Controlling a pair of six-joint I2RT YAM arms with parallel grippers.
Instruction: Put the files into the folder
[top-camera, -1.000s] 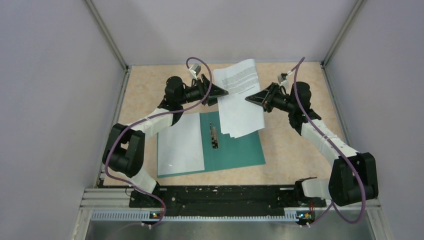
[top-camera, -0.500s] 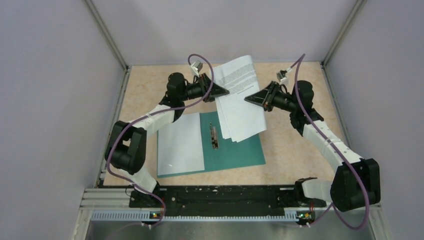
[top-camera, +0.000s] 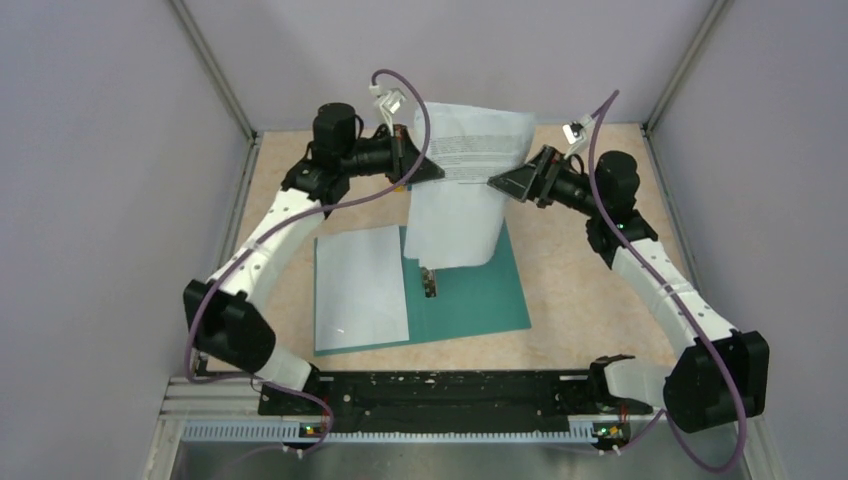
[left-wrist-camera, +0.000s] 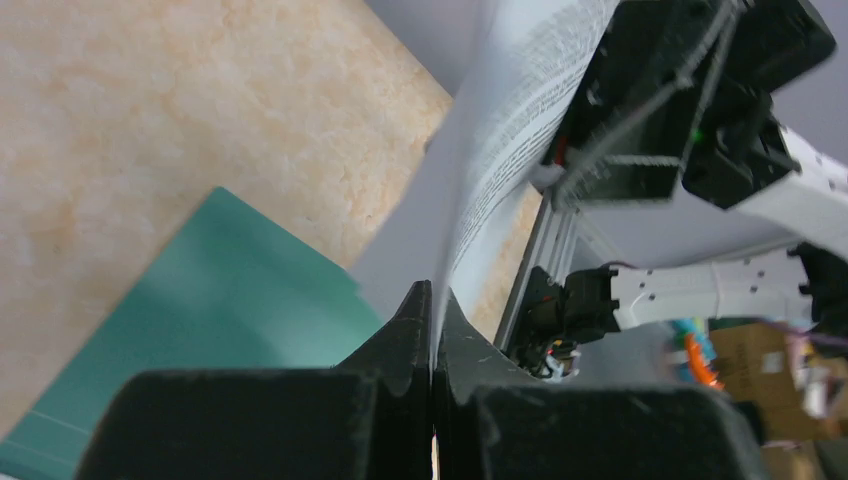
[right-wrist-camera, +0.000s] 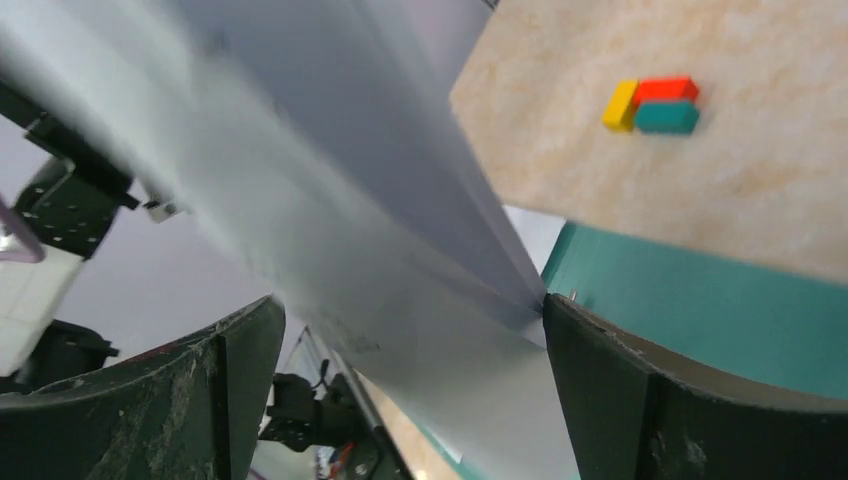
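On the left, a single sheet (top-camera: 361, 285) lies flat on the left half of the open folder (top-camera: 485, 300), which rests on the tabletop (top-camera: 585, 270). My left jaws are pinched tight on the left edge of the files (top-camera: 455, 210), holding them upright in the air above the folder's far edge, their lower end curling down near the clip (top-camera: 429, 283). My right jaws stand wide, straddling the files' right edge without clamping it.

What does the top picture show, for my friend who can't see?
The left gripper holds white papers up over an open green folder. The right gripper is open at their edge. Another sheet lies on the folder's left half.
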